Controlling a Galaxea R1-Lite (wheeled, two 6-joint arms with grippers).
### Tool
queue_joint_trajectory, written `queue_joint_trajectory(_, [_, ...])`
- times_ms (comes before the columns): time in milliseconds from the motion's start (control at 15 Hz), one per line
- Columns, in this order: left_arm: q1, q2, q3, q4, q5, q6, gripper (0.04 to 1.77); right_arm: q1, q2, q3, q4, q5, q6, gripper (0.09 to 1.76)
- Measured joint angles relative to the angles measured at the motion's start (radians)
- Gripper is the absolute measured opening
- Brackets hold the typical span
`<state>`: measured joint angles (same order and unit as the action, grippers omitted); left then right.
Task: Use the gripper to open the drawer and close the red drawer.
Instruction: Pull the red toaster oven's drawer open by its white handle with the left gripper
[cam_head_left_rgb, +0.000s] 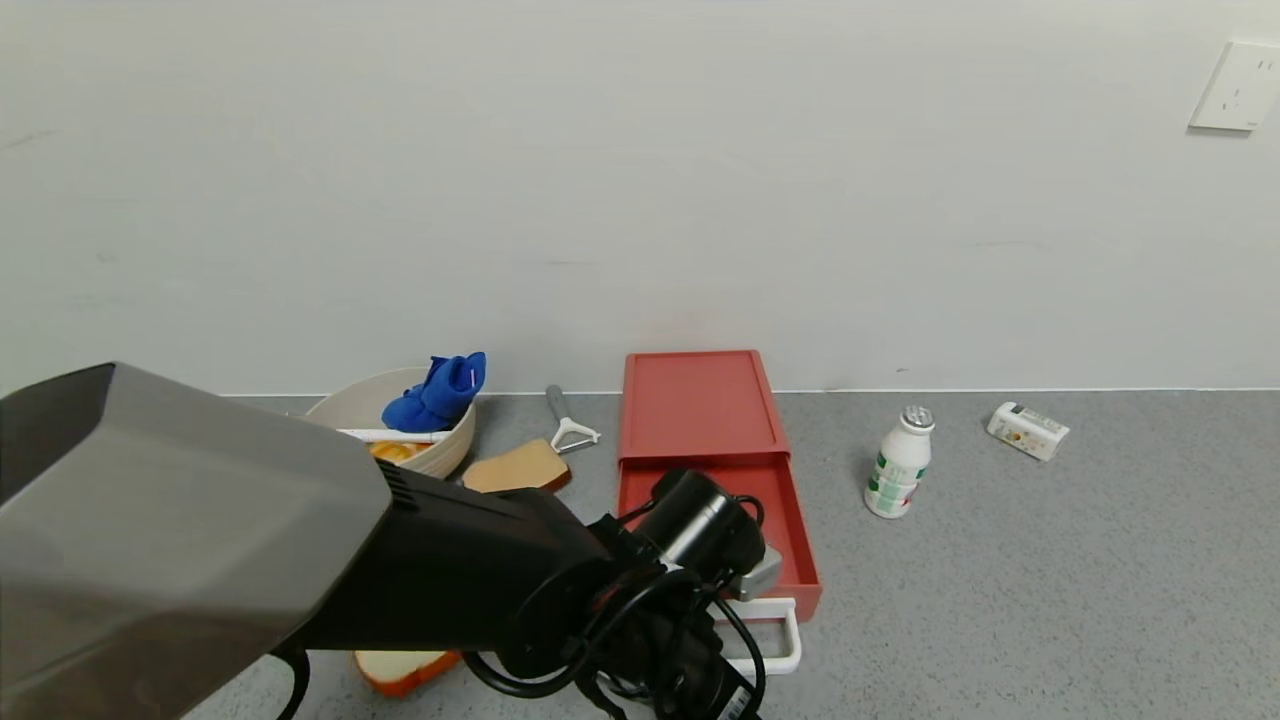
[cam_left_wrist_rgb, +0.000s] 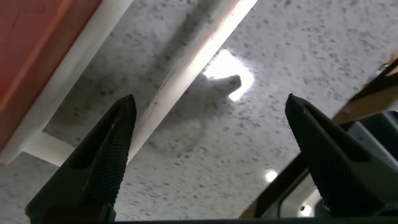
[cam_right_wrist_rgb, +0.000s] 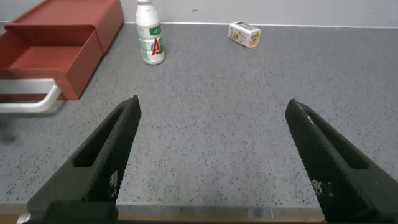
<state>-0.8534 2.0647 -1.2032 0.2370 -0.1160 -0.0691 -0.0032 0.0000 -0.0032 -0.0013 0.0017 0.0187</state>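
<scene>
Drawer (cam_head_left_rgb: 770, 520), salmon-red, sat pulled well out of its flat red case (cam_head_left_rgb: 695, 400) on the grey tabletop (cam_head_left_rgb: 1050, 560), near the wall and between a sliced loaf and peeler on one side and a small white bottle (cam_head_left_rgb: 900, 475) on the other. Its long axis ran from the wall toward the robot, with the white loop handle (cam_head_left_rgb: 785, 640) across the near end, so the closing push would have to go straight back along that line. The left pincer (cam_left_wrist_rgb: 208, 146) was released at the handle (cam_left_wrist_rgb: 186, 68), one finger inside the loop and the other well out over bare tabletop, holding nothing. The likely trouble, as I judged it, lay in that offset: a push delivered off-centre or at an angle could skew the tray in its case and jam it, or shove the whole light case back against the wall instead of sliding the tray home. Clenching from here might also catch only the edge of the bar and slip off. The right pincer (cam_right_wrist_rgb: 208, 155) was parked, released, well above the tabletop to the right of the drawer (cam_right_wrist_rgb: 56, 56), and could be clipped only if the left arm swung wide.
</scene>
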Motion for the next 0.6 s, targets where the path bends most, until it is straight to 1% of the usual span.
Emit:
queue_joint_trajectory(200, [-0.013, -0.014, 0.020, 0.000, 0.001, -0.039, 1.72, 0.000, 0.000, 0.000, 0.000, 0.000, 0.000, 1.71])
queue_joint_trajectory(467, [-0.025, -0.028, 0.041, 0.000, 0.000, -0.051, 1.72, 0.000, 0.000, 0.000, 0.000, 0.000, 0.000, 1.71])
queue_joint_trajectory(600, [-0.033, -0.035, 0.048, 0.001, 0.000, -0.074, 1.72, 0.000, 0.000, 0.000, 0.000, 0.000, 0.000, 1.71])
